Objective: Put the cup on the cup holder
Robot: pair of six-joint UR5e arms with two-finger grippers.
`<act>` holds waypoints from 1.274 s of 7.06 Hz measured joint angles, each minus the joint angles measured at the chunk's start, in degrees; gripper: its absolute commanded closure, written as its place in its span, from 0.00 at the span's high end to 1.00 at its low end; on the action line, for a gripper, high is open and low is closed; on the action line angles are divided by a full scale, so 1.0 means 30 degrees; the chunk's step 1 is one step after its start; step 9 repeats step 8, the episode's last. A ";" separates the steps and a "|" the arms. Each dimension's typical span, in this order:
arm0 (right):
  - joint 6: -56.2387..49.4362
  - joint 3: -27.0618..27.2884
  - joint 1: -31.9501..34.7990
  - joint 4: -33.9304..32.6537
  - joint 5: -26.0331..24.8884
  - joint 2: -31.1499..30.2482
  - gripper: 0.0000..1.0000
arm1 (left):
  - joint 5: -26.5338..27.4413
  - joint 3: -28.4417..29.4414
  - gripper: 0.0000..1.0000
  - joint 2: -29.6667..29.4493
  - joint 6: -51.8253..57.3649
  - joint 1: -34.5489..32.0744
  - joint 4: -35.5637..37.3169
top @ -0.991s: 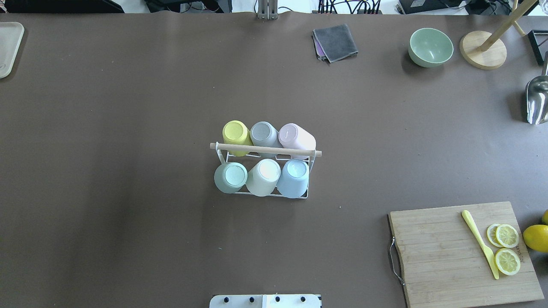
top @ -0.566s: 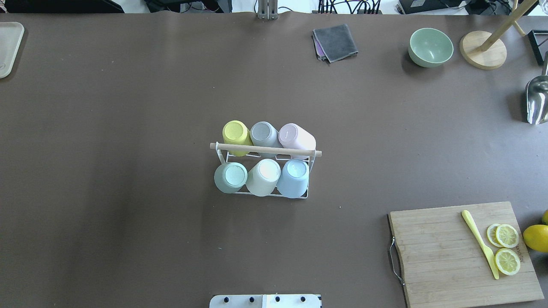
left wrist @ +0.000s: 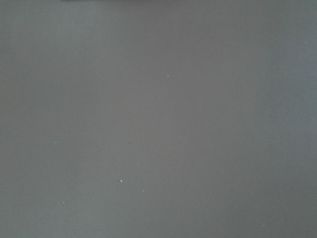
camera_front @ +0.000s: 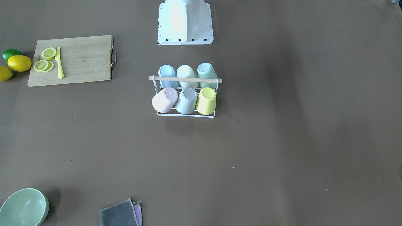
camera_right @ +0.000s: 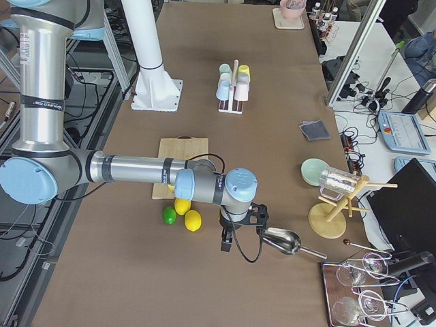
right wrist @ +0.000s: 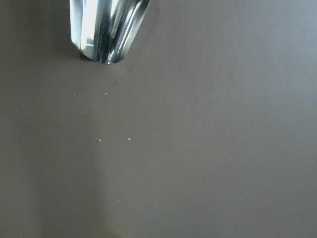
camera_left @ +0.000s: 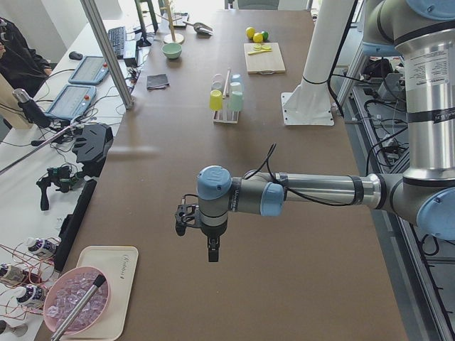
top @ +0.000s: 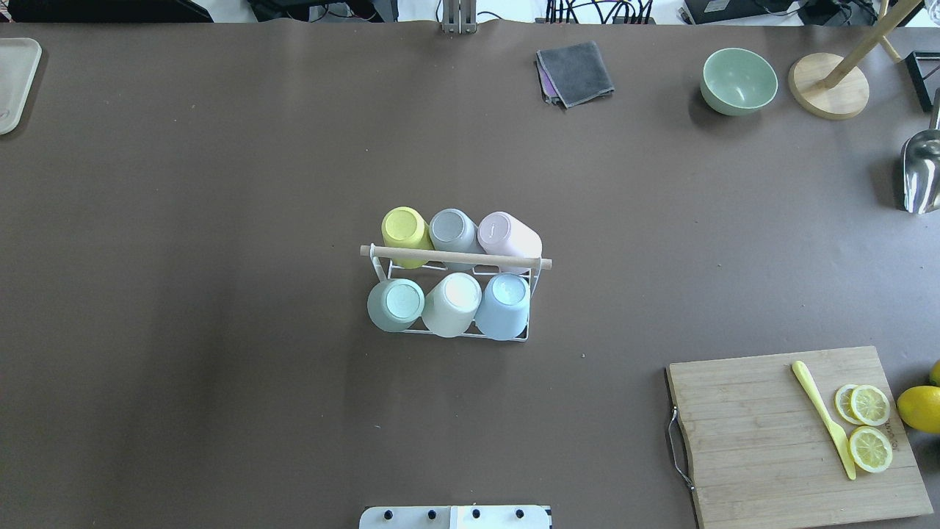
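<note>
White wire cup holder bears smooth cups.

Long table w/ matte brown cover, evenly lit. White side bench runs along its far edge w/ tablets & cables; alu frame post betw them

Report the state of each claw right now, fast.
The left claw: empty, but how far open cannot be told; it hangs above the table.
The right claw: empty too, but how far open cannot be told either; it hangs beside the metal scoop.
</note>
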 measured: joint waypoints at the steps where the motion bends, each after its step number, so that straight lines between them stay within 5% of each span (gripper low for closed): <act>1: 0.0005 0.0000 -0.0001 0.0000 0.0000 -0.0004 1.00 | 0.0000 0.0012 0.98 0.0007 0.0000 0.0011 0.0000; 9: 0.0028 0.0000 0.0058 0.0000 0.0029 -0.0093 1.00 | 0.0521 -0.0094 0.98 0.0010 0.0013 0.0002 -0.0009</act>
